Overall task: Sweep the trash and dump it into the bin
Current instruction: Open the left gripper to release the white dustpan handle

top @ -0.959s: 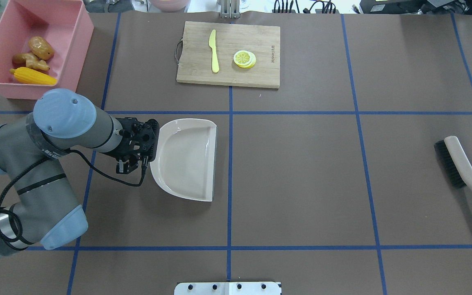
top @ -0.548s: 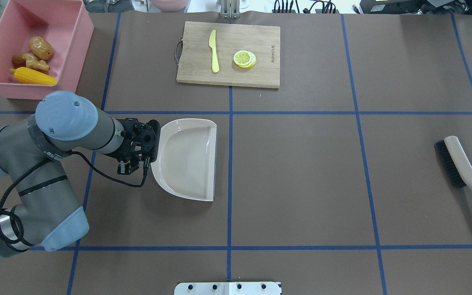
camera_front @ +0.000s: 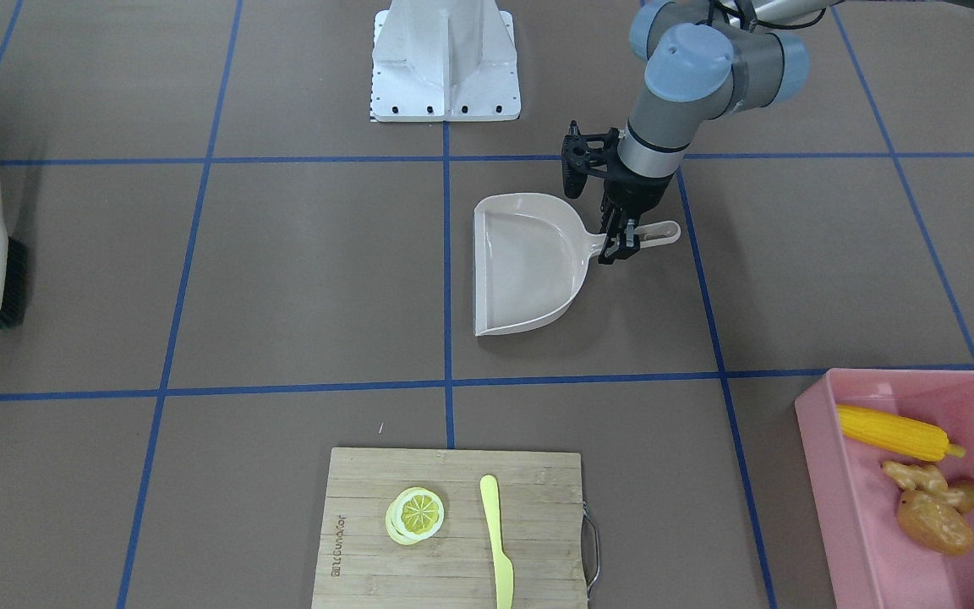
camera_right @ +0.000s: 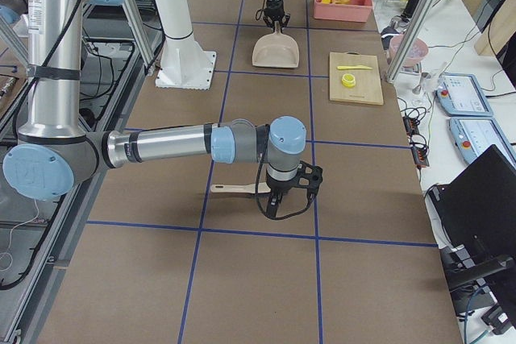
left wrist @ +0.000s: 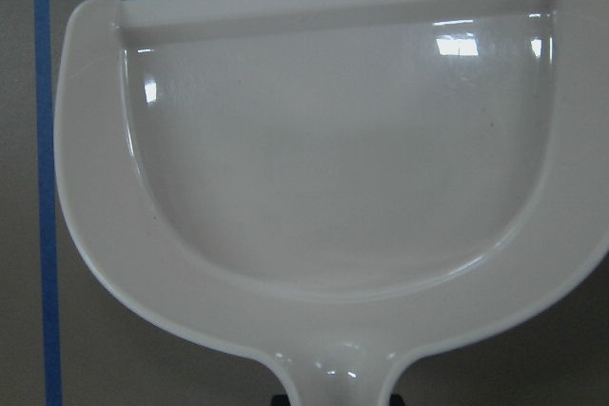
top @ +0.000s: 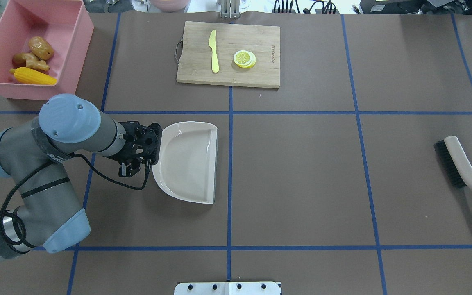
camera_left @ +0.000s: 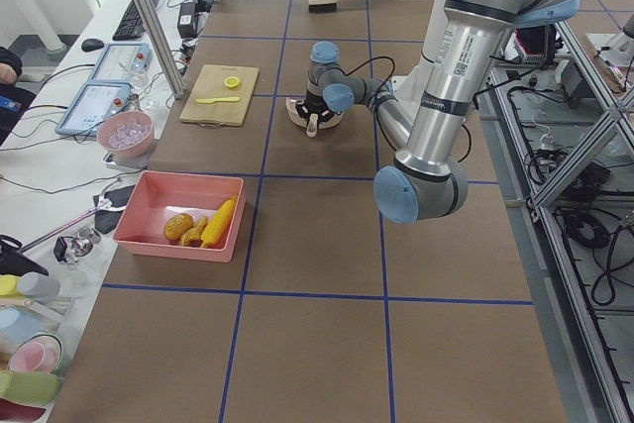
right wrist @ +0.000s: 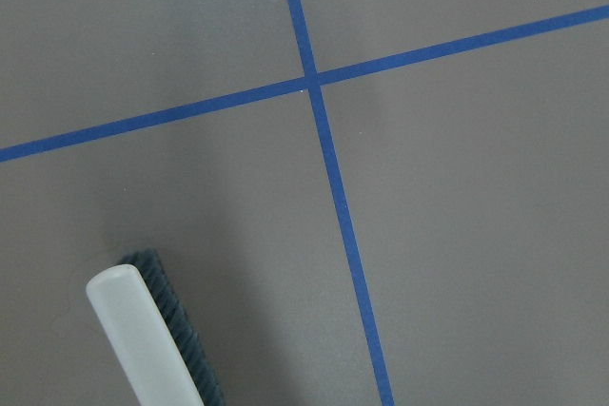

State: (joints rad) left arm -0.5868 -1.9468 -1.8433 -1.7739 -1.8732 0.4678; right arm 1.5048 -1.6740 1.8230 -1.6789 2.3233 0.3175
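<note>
Though illegible, cutting board stamp; left hand tight on dustpan handle; right hand open and empty.

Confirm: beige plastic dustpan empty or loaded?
Empty. Left wrist view shows the beige plastic dustpan with a bare glossy basin; the yellow corn cob, brown potato and tan ginger root lie in the pink plastic tub.
</note>
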